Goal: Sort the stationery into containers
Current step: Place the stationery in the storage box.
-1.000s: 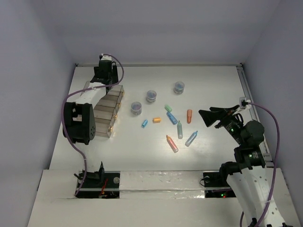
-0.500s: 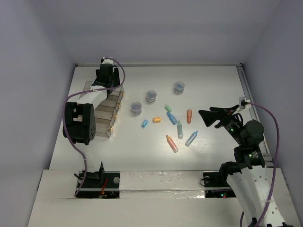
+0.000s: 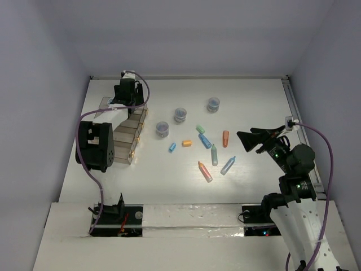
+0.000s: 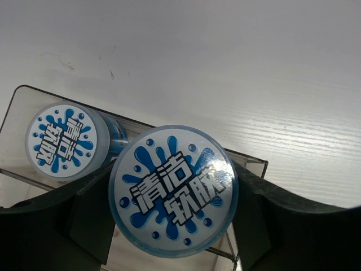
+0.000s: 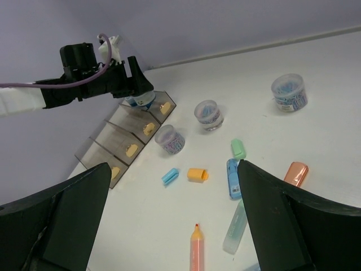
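My left gripper is shut on a round blue-grey jar with a blue splash-patterned top. It holds the jar over the far end of the brown-tinted trays. A second jar lies in that far tray beside it. Three more jars stand on the table. Several markers and caps lie mid-table, among them a blue marker, an orange one and a pink-orange one. My right gripper is open and empty above the table, right of the markers.
The trays have small yellow handles on their outer faces. A loose orange cap and a blue cap lie between the trays and the markers. Walls close in the table at the back and on both sides.
My left gripper has shifted slightly towards me over the far end of the trays, still holding the jar. The right arm has not moved.
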Available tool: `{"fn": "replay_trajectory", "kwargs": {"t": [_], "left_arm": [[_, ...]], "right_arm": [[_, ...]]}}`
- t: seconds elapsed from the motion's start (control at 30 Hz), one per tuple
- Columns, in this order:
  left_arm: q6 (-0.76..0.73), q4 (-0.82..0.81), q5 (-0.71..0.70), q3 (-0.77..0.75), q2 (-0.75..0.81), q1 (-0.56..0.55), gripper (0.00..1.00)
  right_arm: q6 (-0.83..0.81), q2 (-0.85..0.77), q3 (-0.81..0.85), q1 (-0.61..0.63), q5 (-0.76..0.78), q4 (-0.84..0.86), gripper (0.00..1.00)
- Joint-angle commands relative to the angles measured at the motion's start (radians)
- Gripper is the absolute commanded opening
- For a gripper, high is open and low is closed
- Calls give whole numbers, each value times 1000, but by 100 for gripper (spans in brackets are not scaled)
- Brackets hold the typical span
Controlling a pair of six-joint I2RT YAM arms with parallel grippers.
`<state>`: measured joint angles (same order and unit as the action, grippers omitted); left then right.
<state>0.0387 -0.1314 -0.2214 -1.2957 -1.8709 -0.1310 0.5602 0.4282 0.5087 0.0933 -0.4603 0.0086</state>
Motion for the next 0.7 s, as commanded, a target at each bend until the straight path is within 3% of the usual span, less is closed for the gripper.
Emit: {"fn": "replay_trajectory", "kwargs": {"t": [0.0, 0.13, 0.37, 0.47, 0.67], "left_arm": [[-8, -74, -13, 1, 29, -1, 70], [-5, -76, -18, 4, 50, -1, 86], [27, -42, -12, -37, 133, -38, 88], [21, 7, -38, -86, 187, -152, 82], [45, 188, -121, -191, 185, -490, 69]], "right_arm": [[-19, -9, 17, 10, 8, 28, 100], [-20, -6, 17, 10, 5, 28, 100], [-19, 0, 8, 10, 6, 42, 100], [-16, 7, 1, 10, 6, 54, 100], [-28, 15, -1, 10, 28, 39, 100]]}}
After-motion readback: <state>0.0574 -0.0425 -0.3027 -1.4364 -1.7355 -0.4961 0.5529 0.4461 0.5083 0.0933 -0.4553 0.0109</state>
